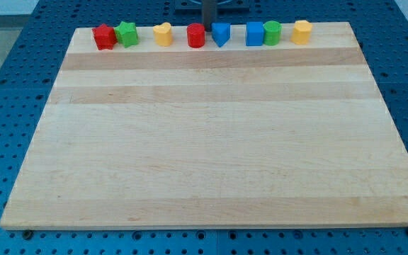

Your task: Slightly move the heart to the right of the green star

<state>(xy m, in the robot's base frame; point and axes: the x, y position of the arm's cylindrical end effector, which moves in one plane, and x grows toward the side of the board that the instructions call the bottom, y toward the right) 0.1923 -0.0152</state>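
Observation:
The yellow heart [163, 33] lies near the view's top edge of the wooden board [204, 142], a short gap to the right of the green star [127, 33]. The green star touches a red block [104, 36] on its left. My tip [208, 28] comes down at the board's top edge between a red cylinder [196, 35] and a blue block [220, 33]. It is well to the right of the heart, with the red cylinder between them.
Further right in the same top row stand a blue cube [255, 33], a green cylinder [272, 32] touching it, and a yellow block [302, 32]. The board lies on a blue perforated table [6, 106].

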